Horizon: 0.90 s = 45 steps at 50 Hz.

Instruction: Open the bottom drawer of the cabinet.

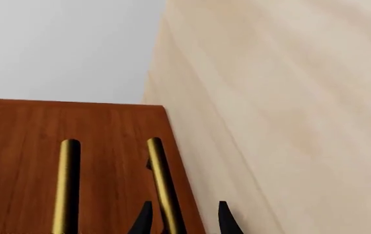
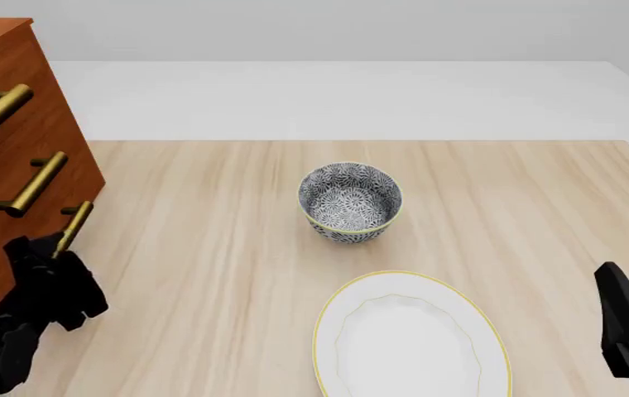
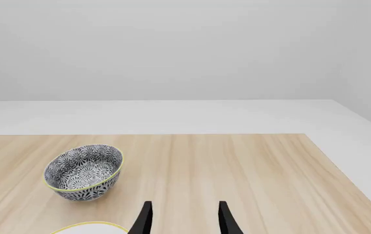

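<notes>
Nearest on the right, the right gripper (image 3: pixel 183 219) hung idle over the table (image 2: pixel 535 207), fingers apart with nothing between them, well away from the work. Just left of it sat a white plate (image 2: pixel 343 364) at the near edge, and beyond that a patterned bowl (image 2: pixel 349 201) near the table's middle. At near left, the left gripper (image 1: pixel 183 219) was at the cabinet (image 2: pixel 11 83), its fingers spread to either side of the brass handle (image 1: pixel 164 185) of the bottom drawer (image 2: pixel 27 256); the jaws looked not yet closed on the bar, though contact was hard to tell. The drawer front looked flush with the cabinet face, so judged as still shut: approach done, and the grip and the pull both left. The cabinet stood at the far-left side of the table, its drawers facing right. Open tabletop lay to the right of the drawer front, so the pull path looked free; bowl and plate sat well apart from it. The near table edge was close to the left arm, leaving little room on that side.
</notes>
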### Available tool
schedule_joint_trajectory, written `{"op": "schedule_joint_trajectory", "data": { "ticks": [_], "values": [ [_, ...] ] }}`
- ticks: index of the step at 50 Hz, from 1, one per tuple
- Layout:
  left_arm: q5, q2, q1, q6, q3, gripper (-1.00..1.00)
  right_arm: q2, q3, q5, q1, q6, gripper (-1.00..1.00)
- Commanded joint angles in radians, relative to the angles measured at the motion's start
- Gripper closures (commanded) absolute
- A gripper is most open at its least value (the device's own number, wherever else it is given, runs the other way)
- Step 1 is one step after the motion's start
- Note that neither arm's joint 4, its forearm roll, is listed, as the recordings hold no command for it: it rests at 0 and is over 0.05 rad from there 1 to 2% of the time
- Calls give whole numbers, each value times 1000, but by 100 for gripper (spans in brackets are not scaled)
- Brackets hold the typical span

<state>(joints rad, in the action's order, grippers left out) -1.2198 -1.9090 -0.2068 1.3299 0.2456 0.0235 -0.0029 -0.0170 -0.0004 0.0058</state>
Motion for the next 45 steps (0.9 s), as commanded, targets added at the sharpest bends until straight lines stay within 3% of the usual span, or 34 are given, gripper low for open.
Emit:
{"op": "schedule_joint_trajectory", "data": {
  "ticks": [1,45],
  "values": [
    [0,-10,-13,0,7,-100,0,0,0,0,0,-100],
    [0,-22,-51,-5,28,-100,0,0,0,0,0,-100]
  ]
}}
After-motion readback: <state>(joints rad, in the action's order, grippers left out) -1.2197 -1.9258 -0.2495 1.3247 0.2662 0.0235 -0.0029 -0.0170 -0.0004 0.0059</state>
